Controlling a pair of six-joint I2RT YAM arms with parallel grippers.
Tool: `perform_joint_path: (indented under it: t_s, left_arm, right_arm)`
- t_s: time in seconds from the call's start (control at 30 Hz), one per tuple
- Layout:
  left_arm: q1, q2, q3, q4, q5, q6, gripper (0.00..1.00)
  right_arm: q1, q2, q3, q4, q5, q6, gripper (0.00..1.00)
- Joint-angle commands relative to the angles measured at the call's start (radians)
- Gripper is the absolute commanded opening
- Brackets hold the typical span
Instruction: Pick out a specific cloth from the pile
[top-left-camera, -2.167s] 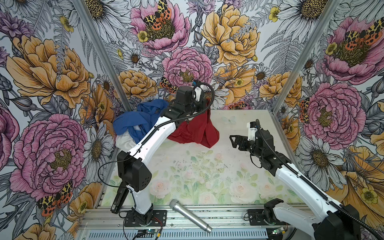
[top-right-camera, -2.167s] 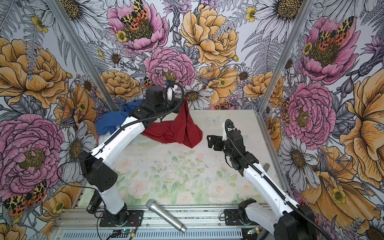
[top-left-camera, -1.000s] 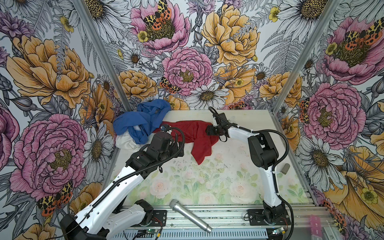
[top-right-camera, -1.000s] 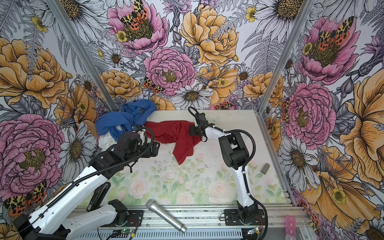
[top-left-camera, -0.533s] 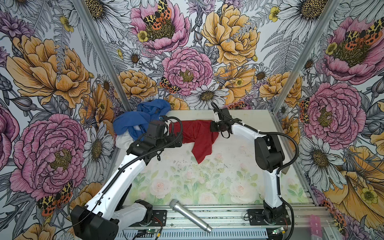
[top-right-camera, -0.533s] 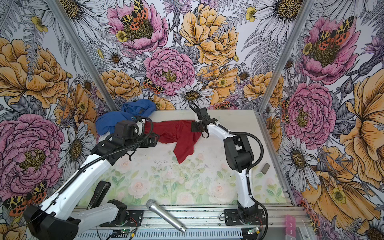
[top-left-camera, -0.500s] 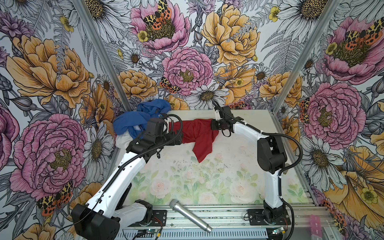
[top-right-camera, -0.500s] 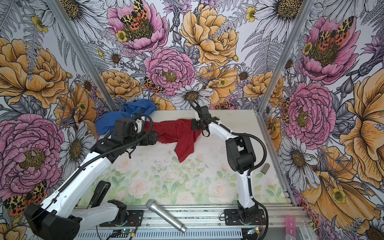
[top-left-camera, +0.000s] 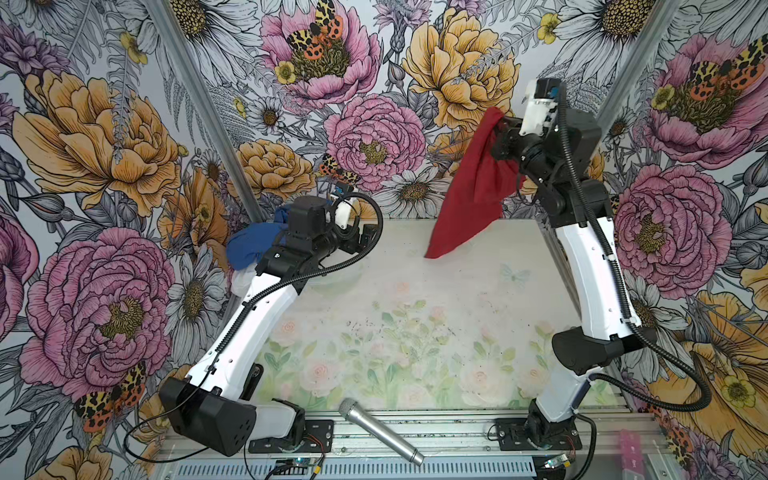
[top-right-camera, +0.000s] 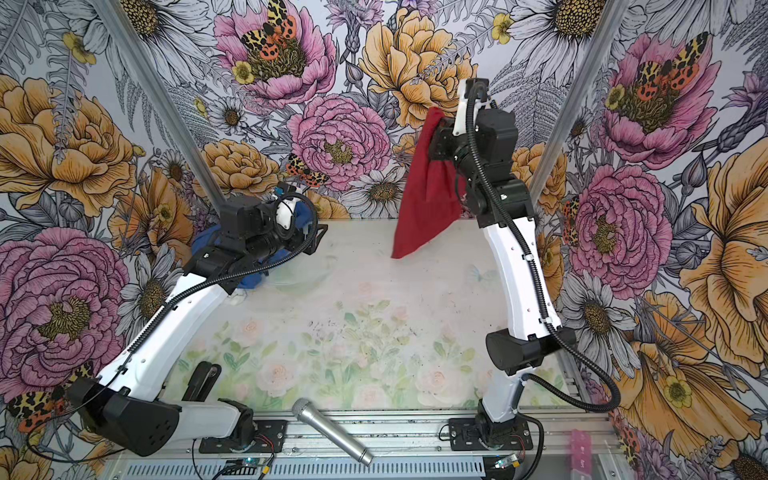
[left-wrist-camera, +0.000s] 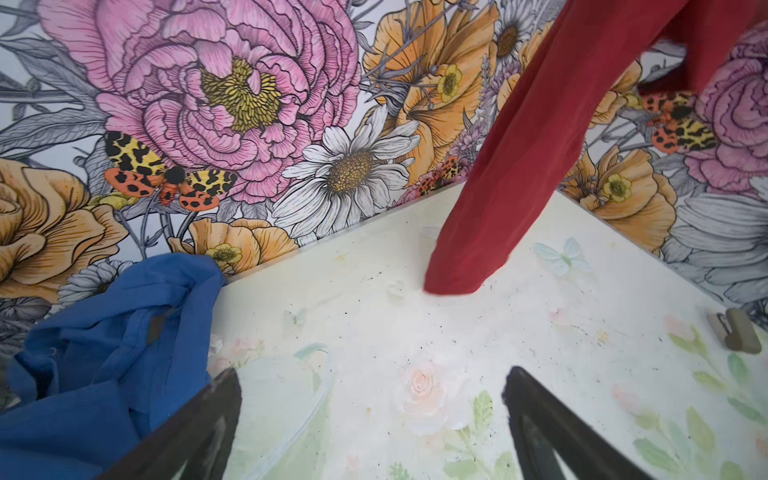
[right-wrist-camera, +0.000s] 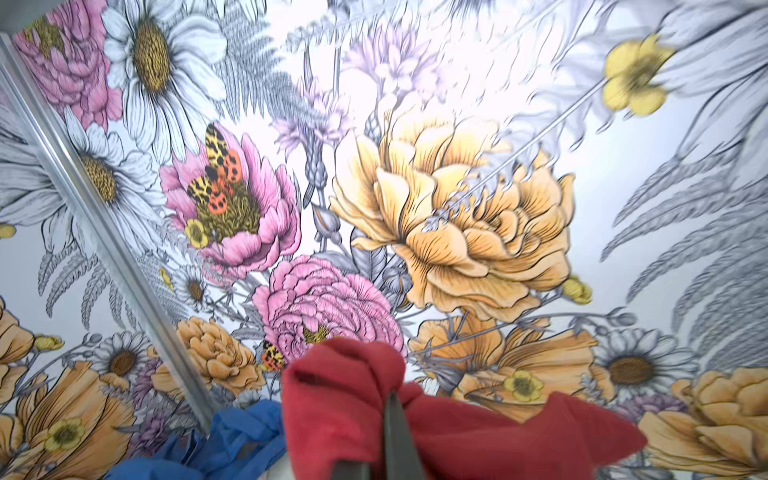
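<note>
No readable text, label, brand, number or sign shows anywhere.

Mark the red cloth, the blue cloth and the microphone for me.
red cloth (top-left-camera: 467, 189), in a top view, middle of the hanging fabric
blue cloth (left-wrist-camera: 112, 340), left wrist view, crumpled middle
microphone (top-left-camera: 382, 434), in a top view, middle of the handle

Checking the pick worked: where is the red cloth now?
In both top views the red cloth hangs from the right gripper, raised at the back right, apart from the pile at back left.
</note>
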Motion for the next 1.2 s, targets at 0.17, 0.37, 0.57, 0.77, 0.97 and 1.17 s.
perform_joint_path:
  t_s: [0.17, 0.37, 0.57, 0.77, 0.97, 1.17]
  left_arm:
    - [0.003, -0.092, -0.261, 0.304, 0.121, 0.082, 0.99]
    - [0.01, -0.091, -0.252, 0.279, 0.108, 0.067, 0.99]
    - [0.009, -0.108, -0.246, 0.259, 0.116, 0.069, 0.99]
    - [-0.011, -0.108, -0.245, 0.251, 0.109, 0.073, 0.99]
    - [-0.041, -0.097, -0.248, 0.241, 0.075, 0.092, 0.99]
    - [-0.047, -0.072, -0.241, 0.242, 0.072, 0.077, 0.99]
  right_arm:
    - [-0.035, 0.028, -0.082, -0.126, 0.023, -0.062, 0.0]
    - [-0.036, 0.019, -0.303, -0.108, -0.023, -0.037, 0.0]
    - [-0.049, -0.07, -0.697, 0.094, 0.137, -0.037, 0.0]
    - [-0.153, -0.16, -0.9, 0.093, 0.172, 0.006, 0.0]
    - [-0.233, -0.27, -1.014, 0.092, 0.2, -0.011, 0.0]
    - [-0.208, -0.22, -1.01, 0.089, 0.092, -0.018, 0.0]
